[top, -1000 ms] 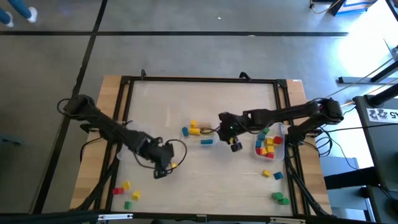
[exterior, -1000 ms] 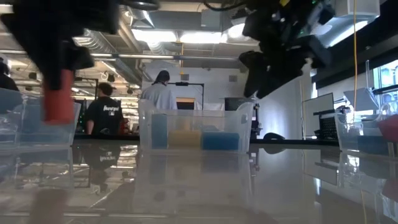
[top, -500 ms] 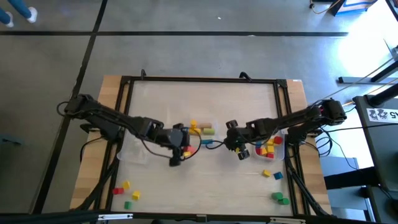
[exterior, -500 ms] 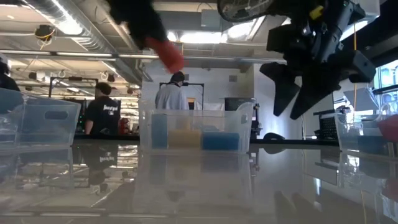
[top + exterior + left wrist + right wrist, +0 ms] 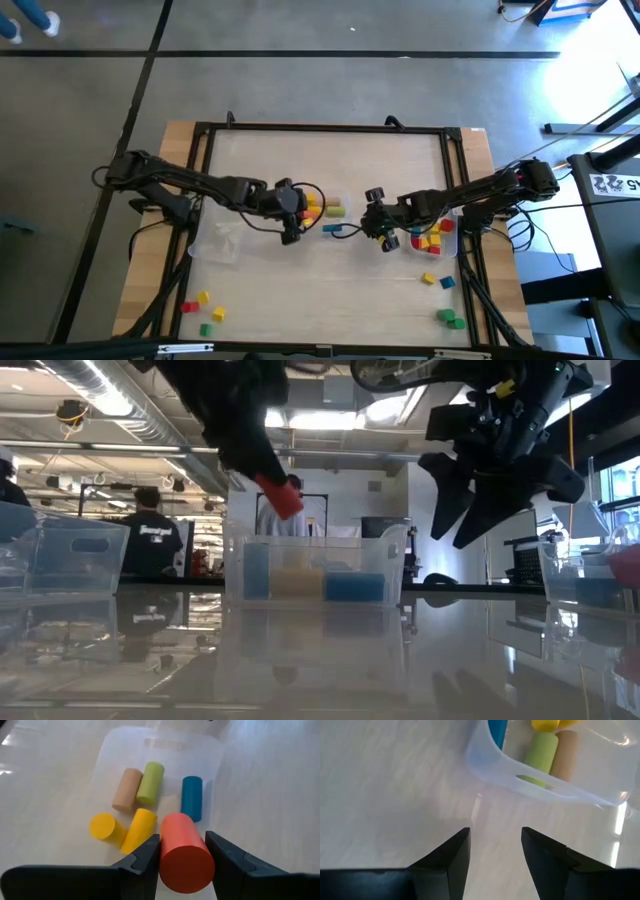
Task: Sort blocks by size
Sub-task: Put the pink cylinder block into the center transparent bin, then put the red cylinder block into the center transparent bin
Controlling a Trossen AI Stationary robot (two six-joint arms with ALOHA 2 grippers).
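The right end effector (image 5: 492, 857), fingers apart and empty, hovers near a clear bin (image 5: 520, 777) holding cylinders (image 5: 540, 751).

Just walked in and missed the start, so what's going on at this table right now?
The left claw holds a red wooden cylinder above the clear plastic bin in the middle of the table, which has blue, green, tan and yellow cylinders lying in it. The right claw hangs open and empty beside that bin. More small coloured blocks sit in another bin on the right.

Overhead, table-level and wrist cameras share the middle bin (image 5: 315, 565).
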